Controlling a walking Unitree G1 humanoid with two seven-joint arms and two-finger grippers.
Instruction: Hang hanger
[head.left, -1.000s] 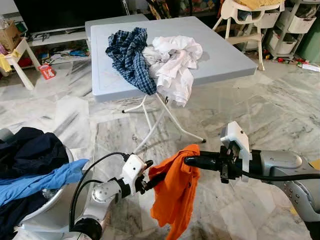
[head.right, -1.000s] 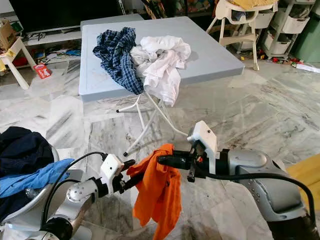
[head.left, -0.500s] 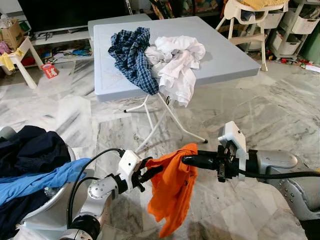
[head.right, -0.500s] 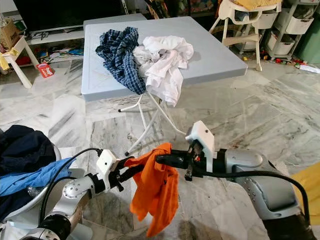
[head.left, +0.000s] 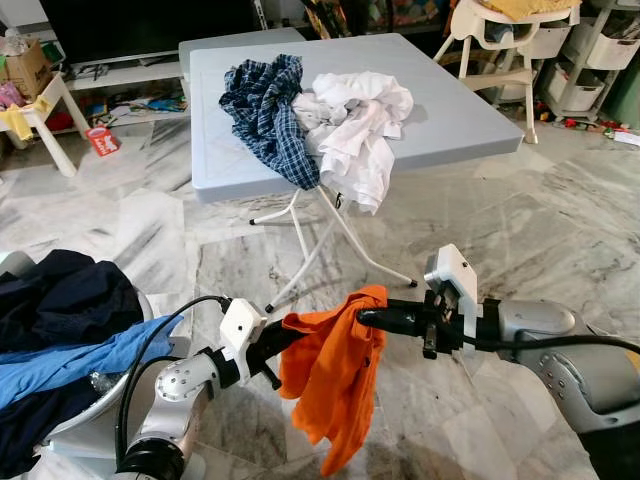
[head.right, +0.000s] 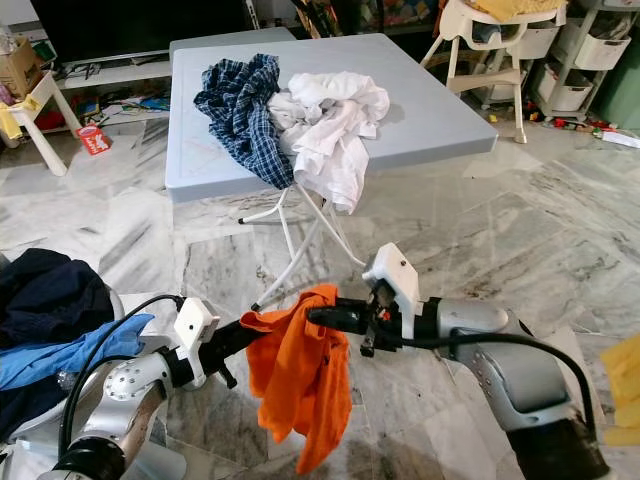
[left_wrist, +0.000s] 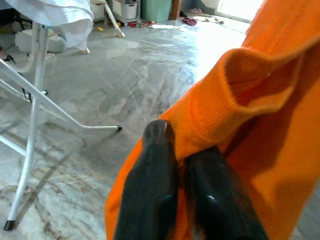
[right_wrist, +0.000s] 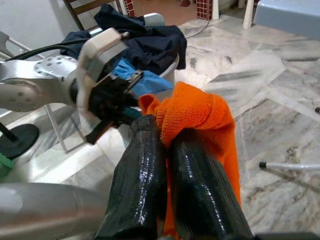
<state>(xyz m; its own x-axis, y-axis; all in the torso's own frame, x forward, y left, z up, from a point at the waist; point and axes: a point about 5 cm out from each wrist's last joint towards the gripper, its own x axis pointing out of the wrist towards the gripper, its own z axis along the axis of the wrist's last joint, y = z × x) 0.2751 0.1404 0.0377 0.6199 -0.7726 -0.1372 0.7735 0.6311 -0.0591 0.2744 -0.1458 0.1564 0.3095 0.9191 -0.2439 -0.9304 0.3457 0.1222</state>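
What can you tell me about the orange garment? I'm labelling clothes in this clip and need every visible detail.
The orange garment is a soft knit piece with a ribbed hem or cuff, crumpled and hanging in folds above the marble floor. Its upper edge is stretched between the left gripper and the right gripper, each with jaws shut on a bunch of the cloth. The rest droops freely below them, touching nothing else. No hanger can be seen in it.

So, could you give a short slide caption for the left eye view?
Both hands, left hand and right hand, hold an orange garment stretched above the marble floor.
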